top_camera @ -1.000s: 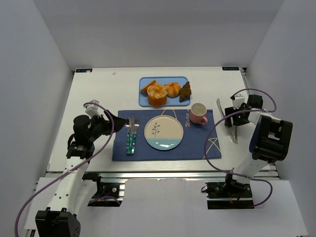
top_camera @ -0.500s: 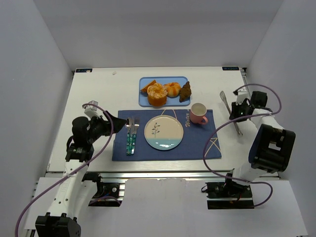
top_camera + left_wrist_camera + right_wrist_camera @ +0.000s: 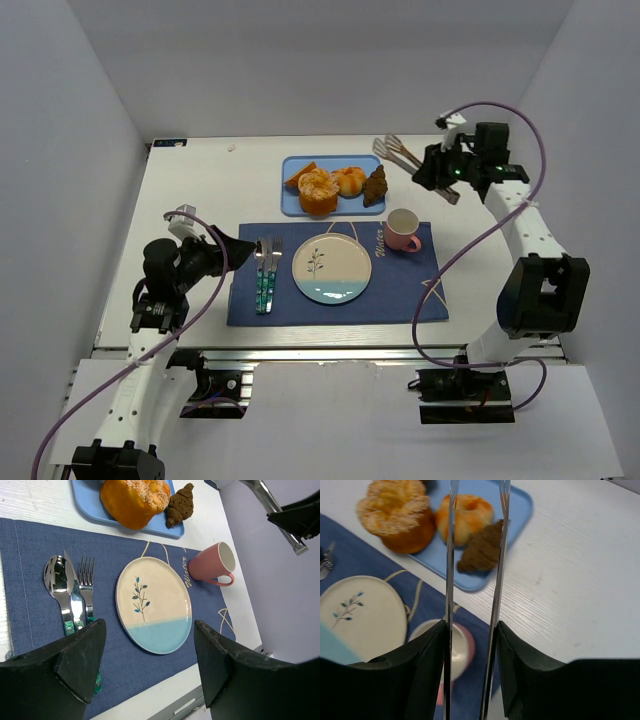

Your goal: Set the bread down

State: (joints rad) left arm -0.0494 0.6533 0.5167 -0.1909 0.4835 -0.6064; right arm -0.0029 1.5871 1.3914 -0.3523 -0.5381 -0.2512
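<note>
The bread (image 3: 318, 190) (image 3: 134, 500) (image 3: 397, 512), a big golden bun with a lumpy pale top, stands at the front left of the blue tray (image 3: 350, 207). My right gripper (image 3: 440, 170) (image 3: 470, 630) hovers right of the tray, shut on metal tongs (image 3: 395, 150) (image 3: 451, 555). Both tong arms run between its fingers and their tips point toward the tray. The tips stand apart with nothing in them. A cream and blue plate (image 3: 331, 268) (image 3: 155, 605) lies bare on the placemat. My left gripper (image 3: 228, 248) (image 3: 149, 630) hangs open at the mat's left edge.
On the tray beside the bread are a smaller orange bun (image 3: 350, 180), a brown croissant (image 3: 376, 186) and a tan slice (image 3: 298, 177). A pink mug (image 3: 402, 230) stands right of the plate on the blue placemat (image 3: 400, 290). Spoon, knife and fork (image 3: 266, 270) lie left of the plate.
My right arm has swung from the table's right edge back and left toward the tray, carrying the tongs up off the table. The left arm has barely moved.
</note>
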